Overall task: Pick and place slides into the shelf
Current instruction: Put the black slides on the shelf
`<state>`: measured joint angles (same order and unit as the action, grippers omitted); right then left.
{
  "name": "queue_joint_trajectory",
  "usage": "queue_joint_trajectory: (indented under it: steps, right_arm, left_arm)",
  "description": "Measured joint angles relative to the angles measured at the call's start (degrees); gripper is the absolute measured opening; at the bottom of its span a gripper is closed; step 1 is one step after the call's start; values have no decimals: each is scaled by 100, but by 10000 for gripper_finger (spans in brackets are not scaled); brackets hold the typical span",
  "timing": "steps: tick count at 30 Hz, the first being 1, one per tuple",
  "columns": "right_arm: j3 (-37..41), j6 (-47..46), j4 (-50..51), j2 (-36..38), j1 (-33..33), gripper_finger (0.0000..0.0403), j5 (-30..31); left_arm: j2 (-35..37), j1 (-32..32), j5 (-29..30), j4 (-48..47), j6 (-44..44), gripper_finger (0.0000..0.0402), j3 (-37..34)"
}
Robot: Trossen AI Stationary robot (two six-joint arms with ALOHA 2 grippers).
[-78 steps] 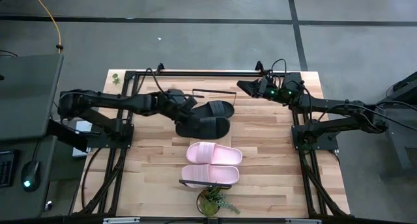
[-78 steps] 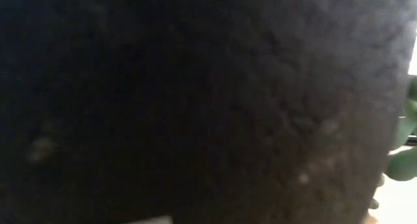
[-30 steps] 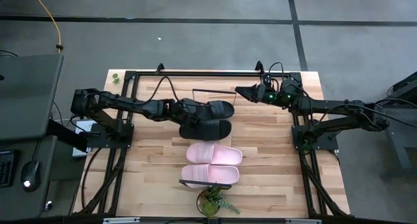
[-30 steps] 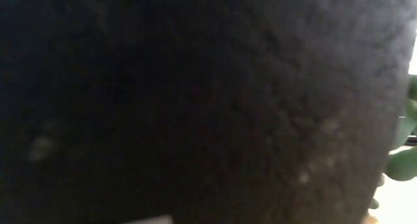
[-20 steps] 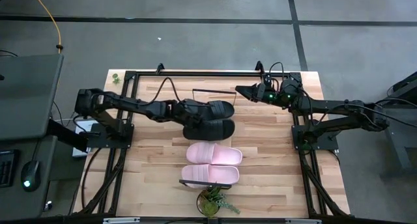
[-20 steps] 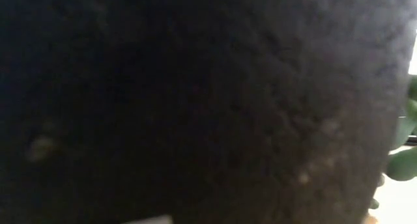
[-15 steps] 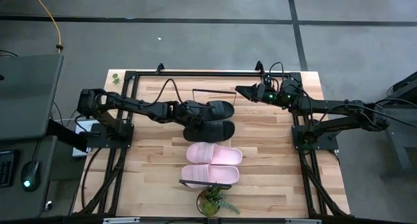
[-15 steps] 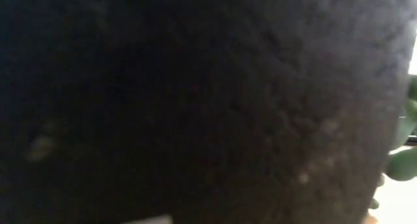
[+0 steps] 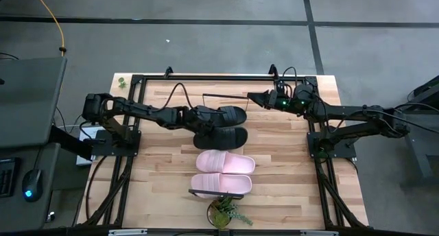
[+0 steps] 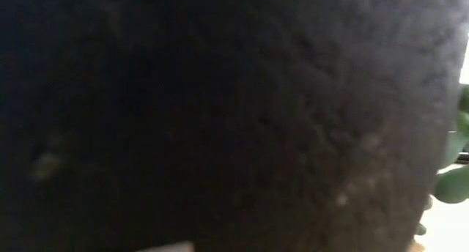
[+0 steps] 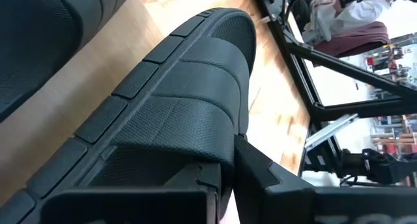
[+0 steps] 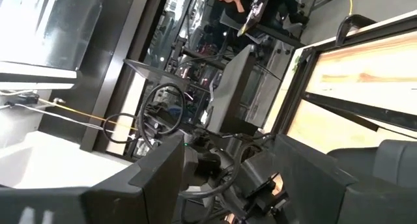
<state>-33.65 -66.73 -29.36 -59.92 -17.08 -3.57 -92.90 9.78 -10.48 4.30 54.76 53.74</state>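
Two black slides (image 9: pixel 221 126) lie side by side at mid-table, and the pink pair (image 9: pixel 223 173) lies nearer on its soles. My left gripper (image 9: pixel 201 119) reaches in from the table's left to the black pair's left ends, shut on one of them. That slide's textured strap (image 11: pixel 189 100) fills the left wrist view, and the other black slide (image 11: pixel 45 35) lies beside it. Of the shelf I make out a thin black bar (image 9: pixel 225 96) near the far edge. My right gripper (image 9: pixel 251 97) hovers open by that bar's right end. My left gripper has a black slide by the side edge of its strap (image 11: pixel 218 160), pinched between the two fingers (image 11: pixel 267 178). The fingers come at a slant from the table's left and lie along the slide. The slide lies on the shelf.
A small potted plant (image 9: pixel 223 212) stands at the near edge, and its dark pot (image 10: pixel 220 120) blocks almost the whole low view. Black arm frames (image 9: pixel 130 126) run along both sides and the far edge. Bare wood lies right of the slides. A person sits beyond the table.
My left arm has stretched farther toward the table's right edge, bringing its gripper deeper along the black slides' left ends. The nearer black slide has shifted slightly right.
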Motion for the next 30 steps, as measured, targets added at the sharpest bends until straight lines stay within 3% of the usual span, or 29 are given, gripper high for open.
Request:
queue_joint_trajectory:
  steps: [21, 24, 30]
  right_arm:
    - [0, 117, 46, 0, 0, 231, 15]
    - [0, 117, 46, 0, 0, 231, 13]
    - [0, 117, 48, 0, 0, 231, 13]
  left_arm:
    - [-144, -4, -44, 70, -276, 18, 4]
    - [-146, -4, -43, 70, -353, 43, 3]
    - [-160, -13, 57, 19, -355, 135, -7]
